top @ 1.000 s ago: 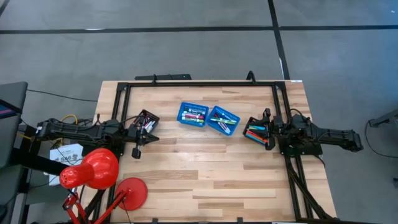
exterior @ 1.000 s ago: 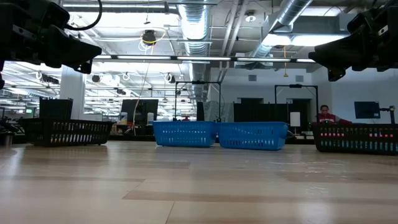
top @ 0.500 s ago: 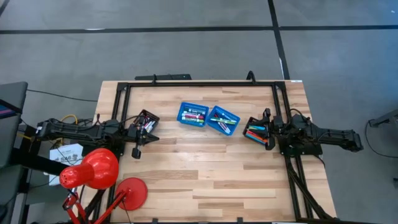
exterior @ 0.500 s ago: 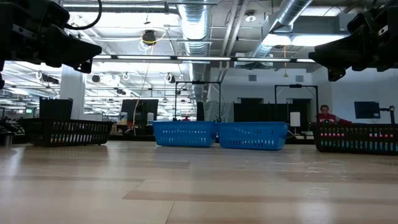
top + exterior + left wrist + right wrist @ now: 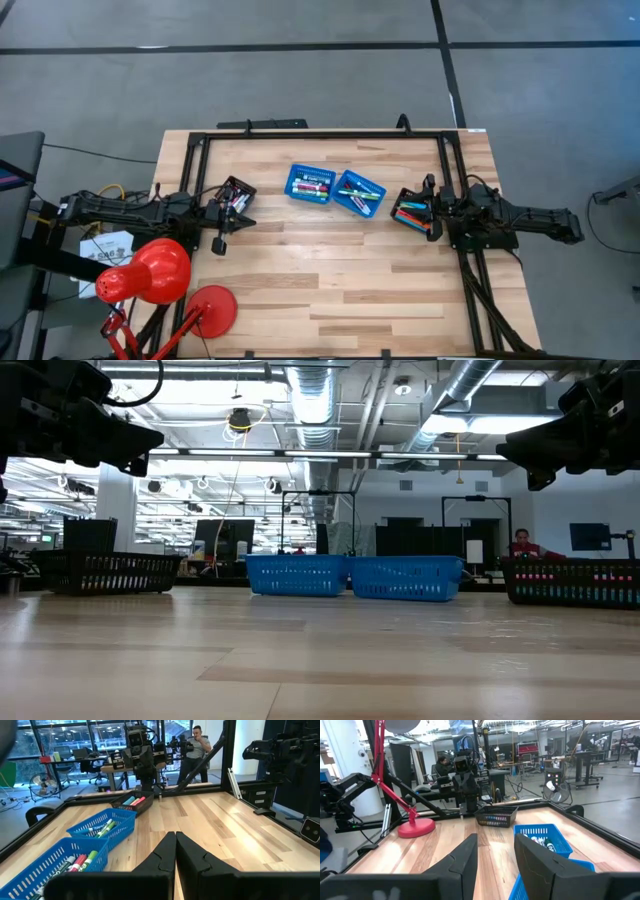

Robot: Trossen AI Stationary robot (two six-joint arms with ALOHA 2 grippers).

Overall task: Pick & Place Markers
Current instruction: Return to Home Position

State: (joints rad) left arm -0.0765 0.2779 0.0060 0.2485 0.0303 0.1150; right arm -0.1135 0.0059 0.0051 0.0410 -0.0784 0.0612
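1. Wood of the table [image 5: 330, 290] shows no loose markers [image 5: 106, 825] that I can see. Every one in view lies inside a container, so the sorting looks finished.
2. Two blue baskets [image 5: 298, 576] sit side by side near the table's middle. Both hold a jumble of markers, with pink, green and red among them.
3. Two black trays flank them: one tray [image 5: 108, 573] to the left of the baskets, the other [image 5: 575, 596] to the right. Each holds markers too, with red and blue ones plain in the right-hand tray.
4. Left gripper [image 5: 175, 845] hangs to the left of the baskets, near the left tray and raised off the wood. Its fingers are pressed together with nothing between them.
5. Right gripper [image 5: 496, 847] hangs to the right of the baskets, near the right tray and also off the wood. Its fingers are apart and hold nothing.
6. Judged from this, only parking the arms is left. Both sit at their own sides, well apart from the baskets and carrying nothing, so that step looks close to done. Whether they are at their exact rest pose I cannot tell.
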